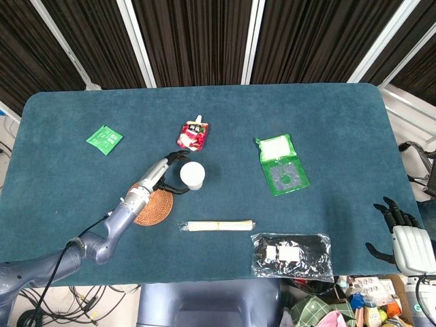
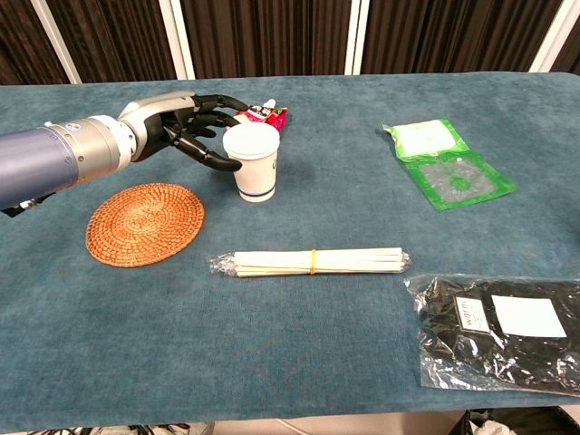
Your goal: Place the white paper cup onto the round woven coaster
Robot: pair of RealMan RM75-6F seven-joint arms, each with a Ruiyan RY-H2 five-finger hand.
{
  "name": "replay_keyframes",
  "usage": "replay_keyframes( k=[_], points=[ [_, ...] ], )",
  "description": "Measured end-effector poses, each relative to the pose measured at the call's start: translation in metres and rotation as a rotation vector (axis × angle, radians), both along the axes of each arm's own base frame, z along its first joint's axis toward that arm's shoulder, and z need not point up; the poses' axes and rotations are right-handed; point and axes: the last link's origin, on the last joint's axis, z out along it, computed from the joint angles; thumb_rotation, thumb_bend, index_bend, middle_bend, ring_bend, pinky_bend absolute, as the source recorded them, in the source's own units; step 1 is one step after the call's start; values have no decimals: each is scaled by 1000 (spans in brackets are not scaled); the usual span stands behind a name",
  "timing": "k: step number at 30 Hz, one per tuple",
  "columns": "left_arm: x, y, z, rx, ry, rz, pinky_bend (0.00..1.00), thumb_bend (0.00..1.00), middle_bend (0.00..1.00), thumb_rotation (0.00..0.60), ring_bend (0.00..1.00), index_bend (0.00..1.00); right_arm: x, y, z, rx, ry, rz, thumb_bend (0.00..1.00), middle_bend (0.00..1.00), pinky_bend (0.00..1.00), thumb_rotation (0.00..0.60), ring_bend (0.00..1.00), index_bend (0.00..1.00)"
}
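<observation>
Two hands: the left robot hand (image 2: 195, 127) works at the cup; the right robot hand (image 1: 403, 238) hovers at the right edge of the surface (image 2: 299, 362), fingers spread, holding nothing.
Risk: the white paper cup (image 2: 253, 160) is light and stands upright — a thumb pressing low on its wall with fingers high by the rim could tip it or crush it.
Second risk: if the grip is shallow, the cup may slip on the way across and land off the round woven coaster (image 2: 145, 223).
Left robot hand: fingers curved apart around the cup's near side, thumb touching its wall; whether it is truly clamped — I cannot tell.
Cup: right at the fingertips, on the surface.
Coaster: just below the wrist, apart from the cup.
Straw bundle (image 2: 313, 261): beyond the coaster, toward the viewer.
</observation>
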Motion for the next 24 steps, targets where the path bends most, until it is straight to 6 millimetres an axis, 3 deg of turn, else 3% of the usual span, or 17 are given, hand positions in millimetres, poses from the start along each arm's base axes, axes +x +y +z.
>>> replay_keyframes(
  k=[24],
  points=[
    [1, -1, 5, -1, 17, -13, 0, 178, 212, 600, 0, 144, 0, 0, 0, -3, -1, -2, 104, 45, 192, 600, 185, 177]
  ],
)
